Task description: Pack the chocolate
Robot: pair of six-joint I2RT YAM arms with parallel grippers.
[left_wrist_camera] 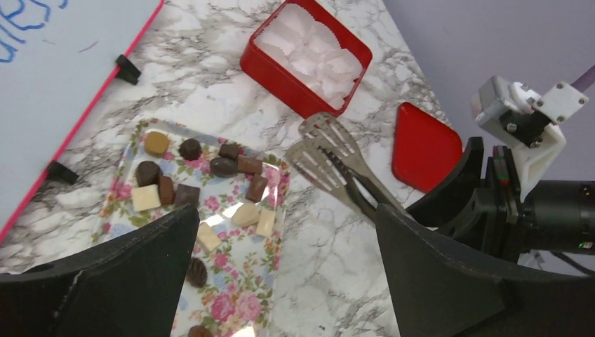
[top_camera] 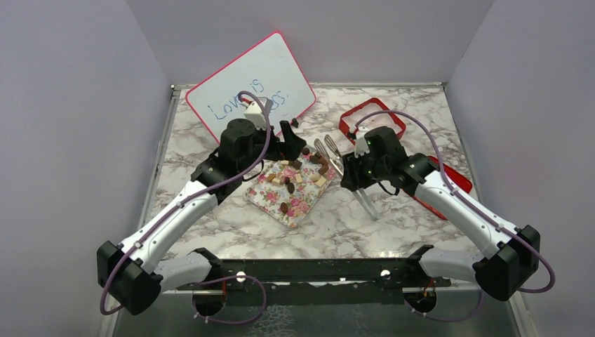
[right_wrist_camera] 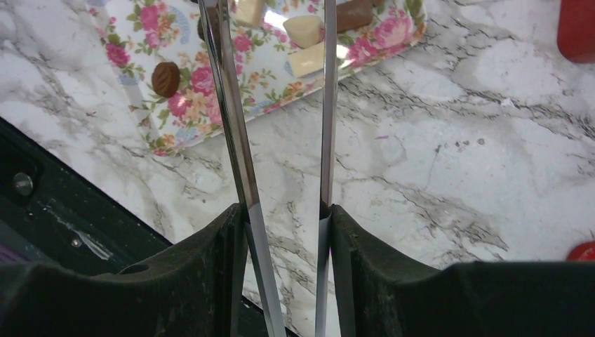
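Over the tray (left_wrist_camera: 235,277) — left fingers (left_wrist_camera: 126,281) wide apart

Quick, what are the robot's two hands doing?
Left gripper: open, holding nothing.
Right gripper: shut on the slotted silver metal tongs.

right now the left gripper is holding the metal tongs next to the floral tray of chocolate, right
No. The right gripper holds the tongs, shut on their arms in the right wrist view; the left gripper is open and empty. The rest stands.
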